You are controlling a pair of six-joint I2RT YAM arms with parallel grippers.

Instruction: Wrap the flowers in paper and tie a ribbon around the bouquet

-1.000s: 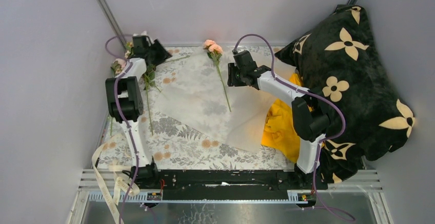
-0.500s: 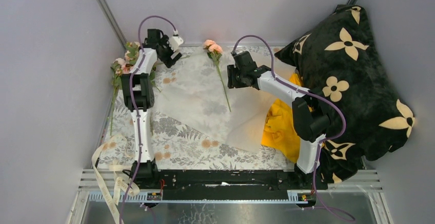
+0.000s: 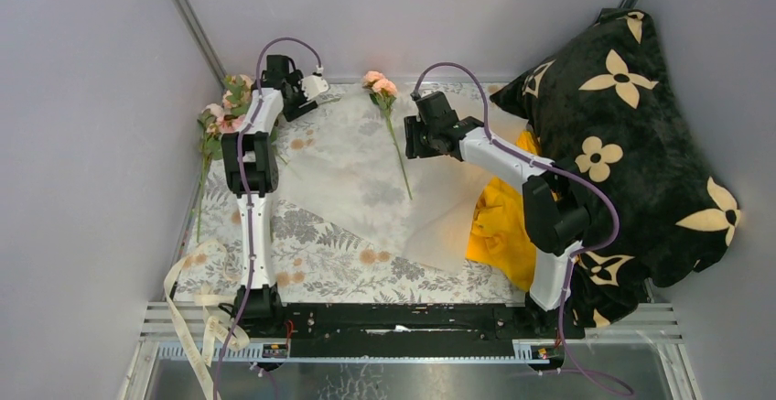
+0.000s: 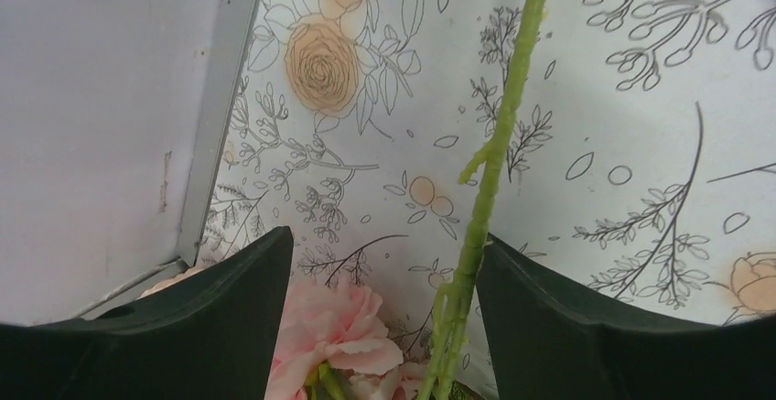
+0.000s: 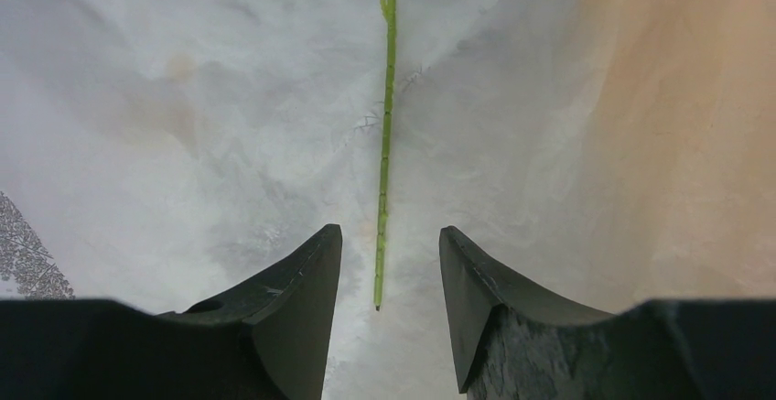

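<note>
White paper (image 3: pixel 357 180) spread flat mid-table. Cream ribbon (image 3: pixel 188 304) trailing off near-left corner. Pink flowers (image 3: pixel 218 121) at far-left edge, single stem (image 3: pixel 398 155) lying on paper. Left gripper (image 4: pixel 384 235) wide open around bloom and stalk. Right gripper (image 5: pixel 389 230) half open over stem tip.

Paper (image 3: pixel 352 176): translucent white sheet, crinkled, spread flat across the centre of the top view.

Flowers: a single flower (image 3: pixel 377 81) lies on the paper. Its pale pink blooms are at upper centre, and its thin green stalk runs down and slightly right. A second bunch (image 3: pixel 217 116) of pink blooms with green leaves lies at upper left, off the paper.

Ribbon (image 3: pixel 180 313): narrow cream strip, untied, loosely looped at lower left.
</note>
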